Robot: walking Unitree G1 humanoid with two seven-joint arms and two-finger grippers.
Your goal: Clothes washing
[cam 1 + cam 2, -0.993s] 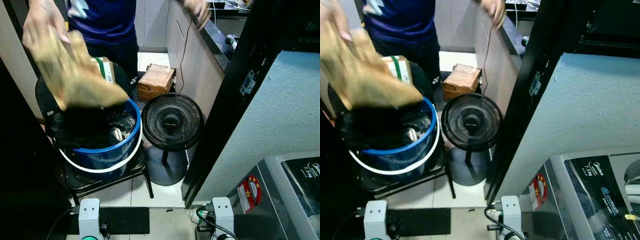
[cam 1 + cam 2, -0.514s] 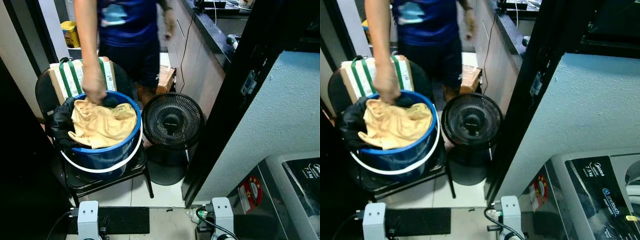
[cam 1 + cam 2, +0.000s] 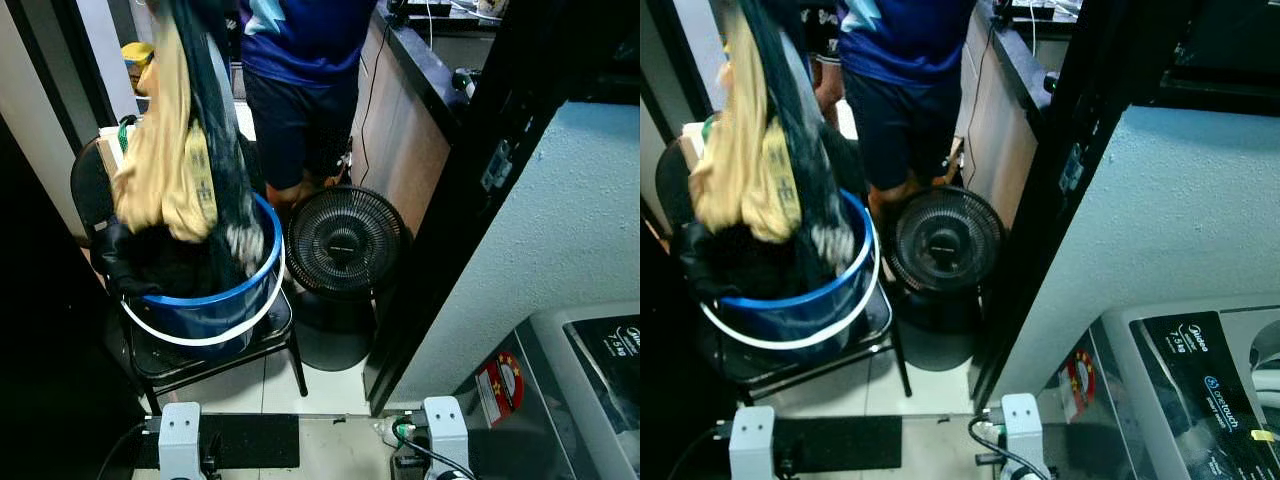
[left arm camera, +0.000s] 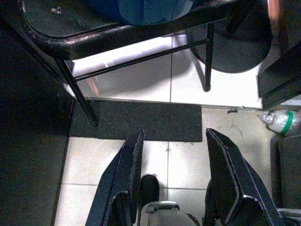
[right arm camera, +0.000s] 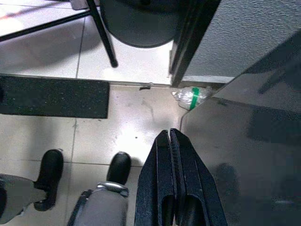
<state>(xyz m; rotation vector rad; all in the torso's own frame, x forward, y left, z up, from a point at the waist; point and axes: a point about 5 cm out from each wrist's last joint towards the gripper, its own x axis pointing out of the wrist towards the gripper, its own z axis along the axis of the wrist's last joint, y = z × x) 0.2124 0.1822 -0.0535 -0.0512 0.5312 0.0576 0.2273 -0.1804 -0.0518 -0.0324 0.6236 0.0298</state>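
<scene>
Your left gripper [image 4: 171, 174] hangs spread above the floor tiles, a black mat [image 4: 136, 121] just ahead. Your right gripper [image 5: 170, 179] is pressed together, empty. Well ahead, a person [image 3: 300, 60] lifts tan and dark clothes [image 3: 185, 150] over the blue bucket [image 3: 215, 300] on a chair [image 4: 117, 35] beside a fan [image 3: 345, 245].

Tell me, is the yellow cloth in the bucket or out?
Out: the yellow cloth hangs lifted above the blue bucket.
</scene>
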